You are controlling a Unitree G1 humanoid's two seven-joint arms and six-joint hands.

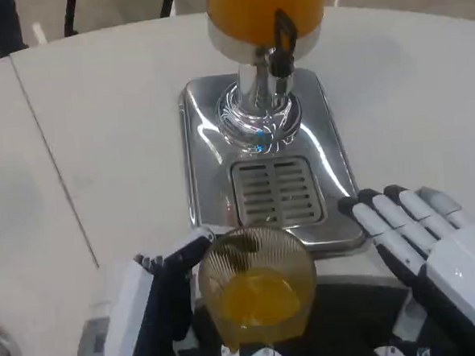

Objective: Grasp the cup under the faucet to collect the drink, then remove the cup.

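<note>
Now, line by line:

Cup: the clear cup [257, 286] is low in the picture, in front of the silver tray [199, 148]. It is off the drain grate and away from the faucet. It stands upright.

Drink: orange juice [257, 299] sits in the bottom part of the cup. The cup is far from full.

Left hand: the left hand [145, 309] is at the cup's left side. Its fingers wrap around the cup and grip it. One white and black finger [185, 250] reaches along the cup's rim.

Right hand: the right hand [431, 243] is to the right of the cup, near the tray's front right corner. Its fingers are straight and a bit apart. It holds nothing and does not touch the cup.

Faucet: the black faucet [281, 38] sticks out from the orange juice tank [263, 7], above the shiny base [258, 120].

Grate: the drain grate [275, 193] with its slots lies in the tray, between the shiny base and the cup.

Table: the white table [98, 138] holds the tray. A thin seam runs across it on the left.
</note>
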